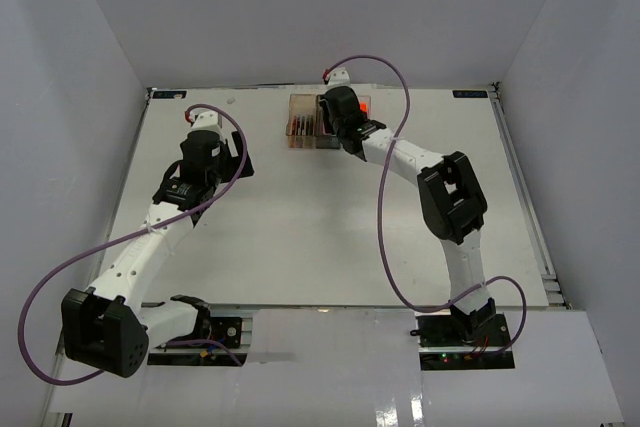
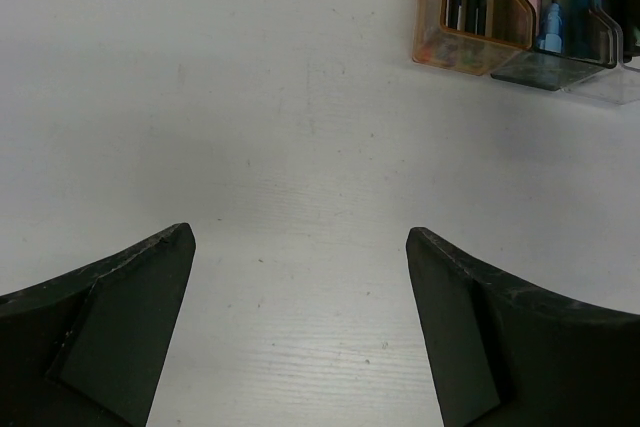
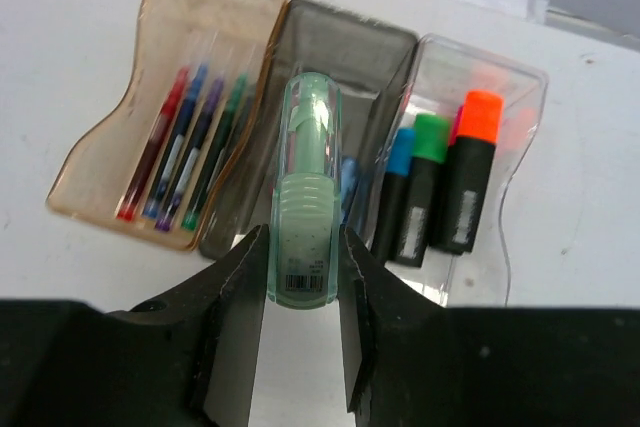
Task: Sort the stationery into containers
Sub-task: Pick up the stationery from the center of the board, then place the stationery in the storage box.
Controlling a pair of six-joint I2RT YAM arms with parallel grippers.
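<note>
My right gripper (image 3: 303,247) is shut on a pastel mint highlighter (image 3: 307,197) and holds it above the dark smoky grey bin (image 3: 345,57), the middle one of three joined bins. The amber-orange bin (image 3: 120,137) on the left holds thin red, blue, purple and green pens (image 3: 185,152). The clear bin (image 3: 520,97) on the right holds stubby black highlighters (image 3: 440,182) with blue, green and orange caps. In the top view the right gripper (image 1: 340,112) covers part of the middle and right bins (image 1: 300,132). My left gripper (image 2: 300,237) is open and empty over bare table, the bins (image 2: 470,52) far ahead to its right.
The white table (image 1: 320,217) is walled at the back and both sides. The left arm (image 1: 200,162) rests at the table's left, well apart from the bins. Purple cables loop over both arms.
</note>
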